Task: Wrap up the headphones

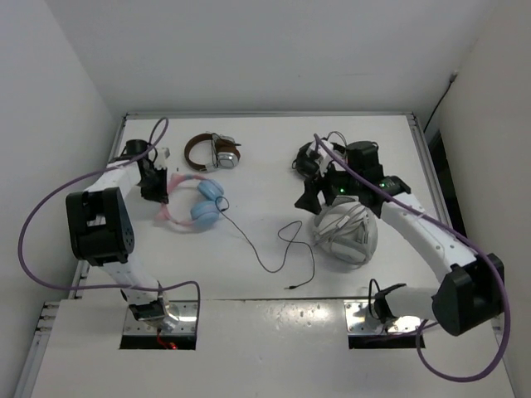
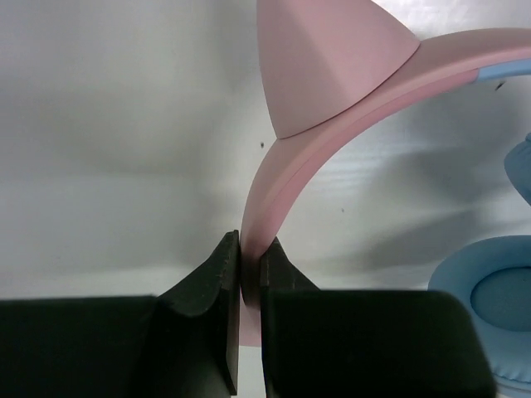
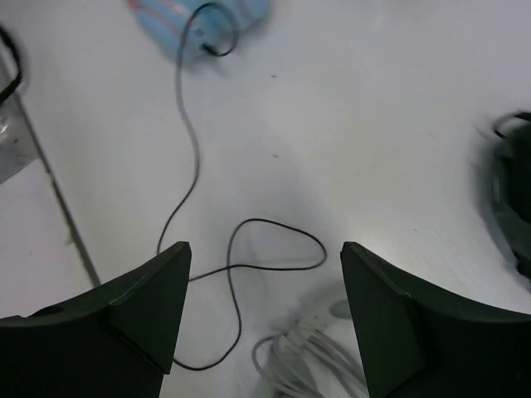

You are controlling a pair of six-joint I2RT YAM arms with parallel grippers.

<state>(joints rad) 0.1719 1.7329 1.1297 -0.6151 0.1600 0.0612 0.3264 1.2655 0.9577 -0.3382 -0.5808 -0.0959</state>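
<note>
1. Far left: left gripper (image 1: pixel 153 184) (image 2: pixel 249 257) clamped on the band of the pink cat-eared headphones (image 1: pixel 196 204) (image 2: pixel 332 124) with light blue round earcups, pinching just below one ear. Probably meant to anchor them while the lead gets gathered.
2. Lying flat on the white table (image 1: pixel 265 282), left of centre, earcups side by side to the right of the pinch.
3. Just beyond, apart: brown-banded headphones (image 1: pixel 211 152) with silver cups. Not in the way.
4. Trailing right and nearer from one blue cup: thin black cable (image 1: pixel 274 249) (image 3: pixel 195 157), looped loosely, plug end nearest, nothing wound yet.
5. Right of centre: right gripper (image 1: pixel 314 196) (image 3: pixel 264 249) spread wide, holding nothing, hovering over the loop, seemingly lined up to pick it up.
6. Touching or nearly touching that loop's right end: bulky grey-white headphones (image 1: pixel 346 232) with their own pale cord, a likely snag.
7. Farther back: dark tangle (image 1: pixel 311 157), too indistinct to name.
</note>
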